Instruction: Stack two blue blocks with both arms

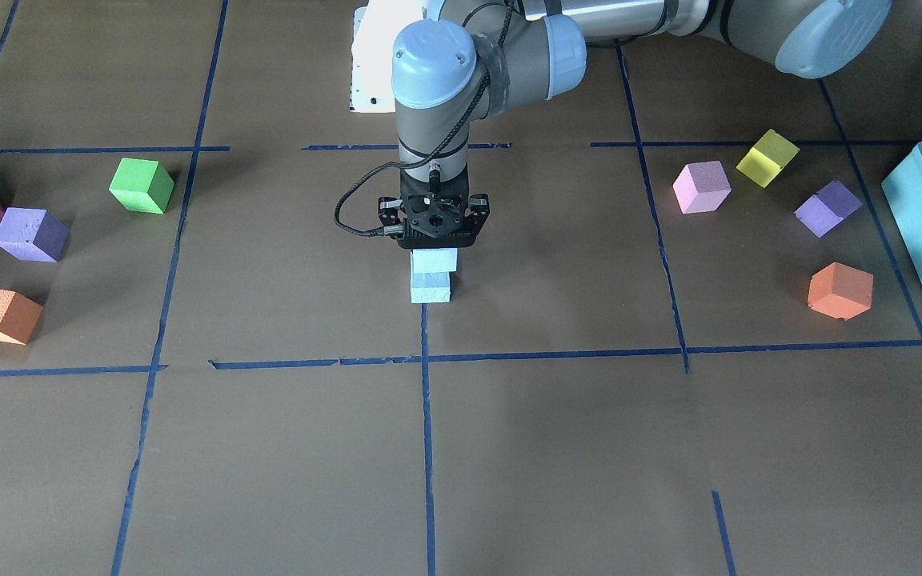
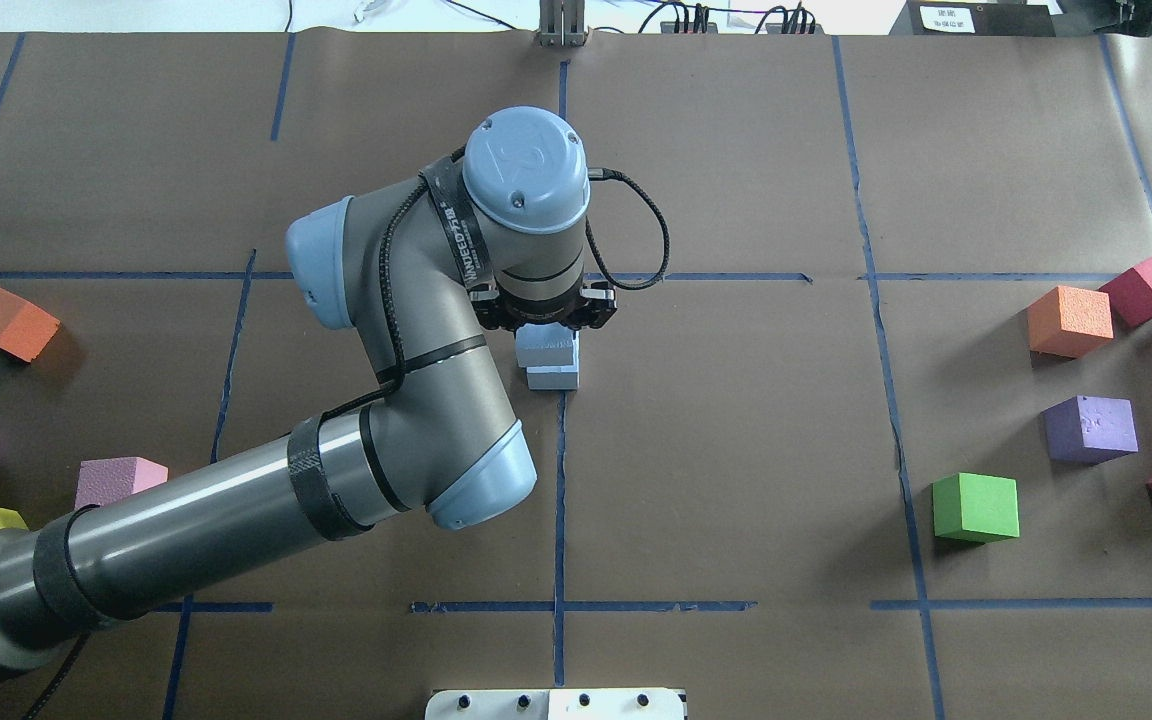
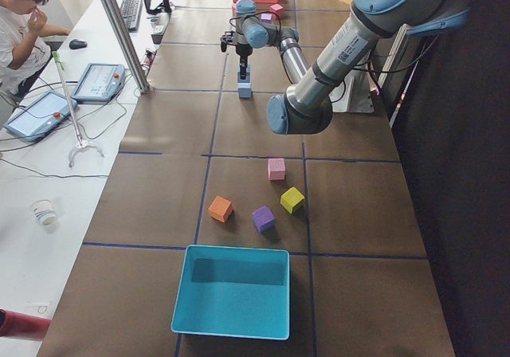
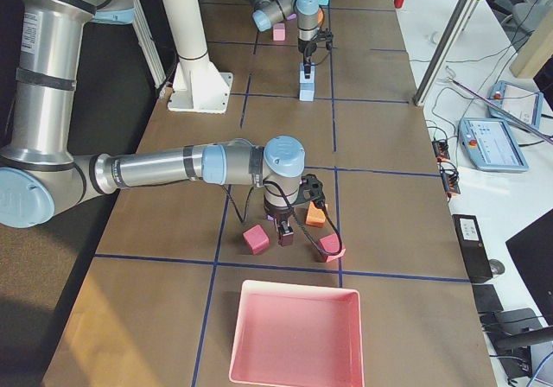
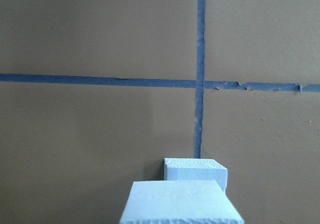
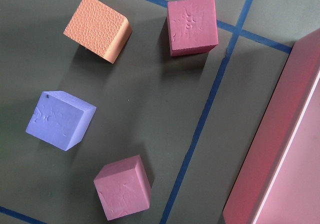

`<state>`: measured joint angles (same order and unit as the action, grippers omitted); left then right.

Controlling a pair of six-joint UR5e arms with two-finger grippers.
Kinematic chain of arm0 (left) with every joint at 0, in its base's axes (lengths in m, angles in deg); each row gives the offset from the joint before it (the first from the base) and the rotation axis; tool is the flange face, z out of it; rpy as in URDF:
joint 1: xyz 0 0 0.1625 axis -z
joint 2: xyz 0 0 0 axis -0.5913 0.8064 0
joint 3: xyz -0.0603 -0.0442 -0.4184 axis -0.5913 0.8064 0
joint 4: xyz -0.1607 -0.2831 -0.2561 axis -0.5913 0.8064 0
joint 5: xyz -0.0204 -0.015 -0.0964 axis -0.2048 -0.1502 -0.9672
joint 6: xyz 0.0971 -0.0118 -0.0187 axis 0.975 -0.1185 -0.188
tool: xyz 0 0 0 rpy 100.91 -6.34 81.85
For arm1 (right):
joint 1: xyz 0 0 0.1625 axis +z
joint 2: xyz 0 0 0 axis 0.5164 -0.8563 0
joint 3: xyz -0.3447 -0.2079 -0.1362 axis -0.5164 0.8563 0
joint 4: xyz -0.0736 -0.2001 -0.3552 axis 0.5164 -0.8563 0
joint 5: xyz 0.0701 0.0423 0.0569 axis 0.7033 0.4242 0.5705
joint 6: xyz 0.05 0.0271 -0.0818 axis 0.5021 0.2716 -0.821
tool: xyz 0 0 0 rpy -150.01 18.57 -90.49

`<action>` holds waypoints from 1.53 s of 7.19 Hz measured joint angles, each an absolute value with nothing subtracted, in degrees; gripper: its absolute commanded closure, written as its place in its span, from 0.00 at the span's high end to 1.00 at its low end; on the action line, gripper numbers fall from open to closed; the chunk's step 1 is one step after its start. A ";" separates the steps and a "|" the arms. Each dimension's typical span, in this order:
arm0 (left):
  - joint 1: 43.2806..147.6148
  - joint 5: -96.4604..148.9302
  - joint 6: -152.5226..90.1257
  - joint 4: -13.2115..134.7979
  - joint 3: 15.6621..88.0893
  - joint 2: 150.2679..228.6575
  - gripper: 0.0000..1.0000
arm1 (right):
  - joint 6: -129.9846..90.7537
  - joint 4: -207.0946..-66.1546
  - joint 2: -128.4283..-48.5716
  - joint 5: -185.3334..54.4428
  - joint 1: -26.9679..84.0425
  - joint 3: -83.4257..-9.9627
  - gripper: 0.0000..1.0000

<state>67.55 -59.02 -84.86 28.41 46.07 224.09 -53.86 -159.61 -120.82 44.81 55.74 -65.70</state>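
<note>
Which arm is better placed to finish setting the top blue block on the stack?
Left. The left gripper is right over the upper blue block, which it holds above the lower blue block. The right gripper hovers far off, by the pink tray.

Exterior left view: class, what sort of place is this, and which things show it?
Probably a robotics lab or test cell. A grey jointed robot arm reaches over a paper-covered table marked into squares with blue tape, and a person is at a side bench with two control tablets and cables.
</note>
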 measured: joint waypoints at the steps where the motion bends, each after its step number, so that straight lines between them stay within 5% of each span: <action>1: 67.19 -58.67 -84.75 28.74 44.87 224.47 0.26 | -53.89 -159.57 -120.82 44.82 55.74 -65.69 0.99; 4: 66.78 -58.51 -84.65 31.11 41.83 224.89 0.33 | -53.96 -159.55 -120.82 44.78 55.78 -65.67 0.99; 5: 66.76 -58.55 -84.64 31.38 41.50 224.99 0.51 | -53.94 -159.52 -120.82 44.78 55.77 -65.68 0.99; 6: 66.77 -58.57 -84.63 31.48 41.33 225.03 0.86 | -53.92 -159.49 -120.82 44.77 55.75 -65.72 0.99; 7: 66.80 -58.60 -84.63 31.51 41.28 225.05 1.00 | -53.94 -159.47 -120.82 44.77 55.75 -65.75 0.99; 11: 70.74 -64.50 -82.77 30.70 42.69 224.81 1.00 | -53.85 -159.46 -120.82 44.78 55.74 -65.76 0.99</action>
<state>70.74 -64.50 -82.77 30.70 42.69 224.81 -53.85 -159.46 -120.82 44.78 55.74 -65.76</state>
